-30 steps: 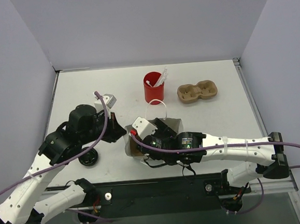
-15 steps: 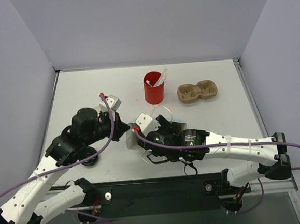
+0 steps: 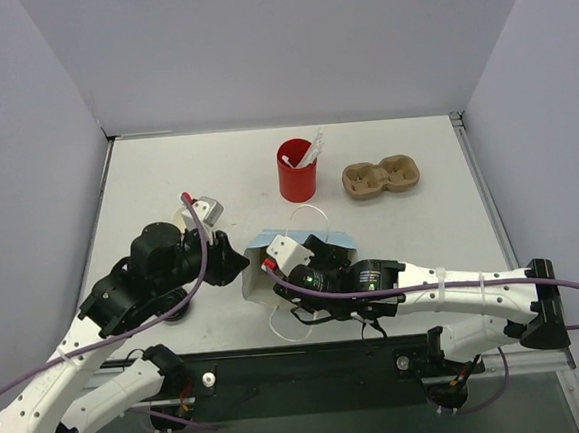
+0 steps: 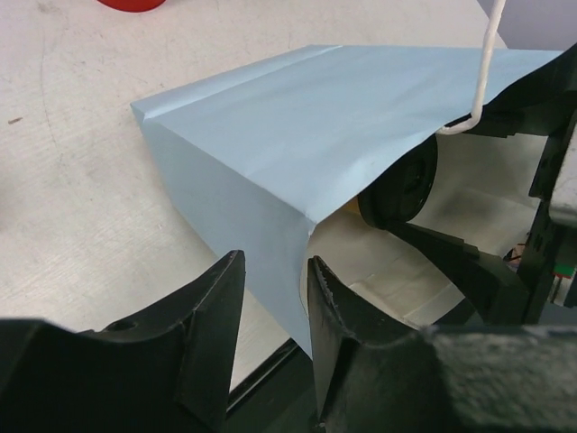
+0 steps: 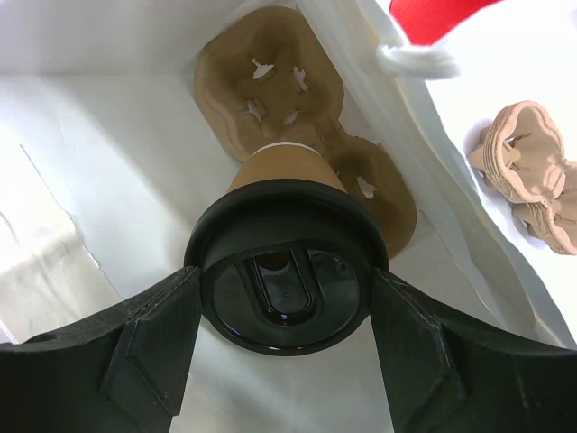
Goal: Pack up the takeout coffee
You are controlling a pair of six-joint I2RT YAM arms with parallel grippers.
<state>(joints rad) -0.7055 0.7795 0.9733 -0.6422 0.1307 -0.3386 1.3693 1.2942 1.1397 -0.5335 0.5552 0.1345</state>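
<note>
Being clamped across its lid by the right jaws inside the blue bag [image 4: 297, 135], the takeout coffee [image 5: 284, 271] is aimed at the cup carrier [image 5: 261, 81] at 12 o'clock, while the bag's 9 o'clock edge is straddled by the parted left jaws.

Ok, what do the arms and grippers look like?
The left arm and right arm have white links and black joints, with a purple cable tied along each. The left gripper and right gripper are black and angular.
</note>
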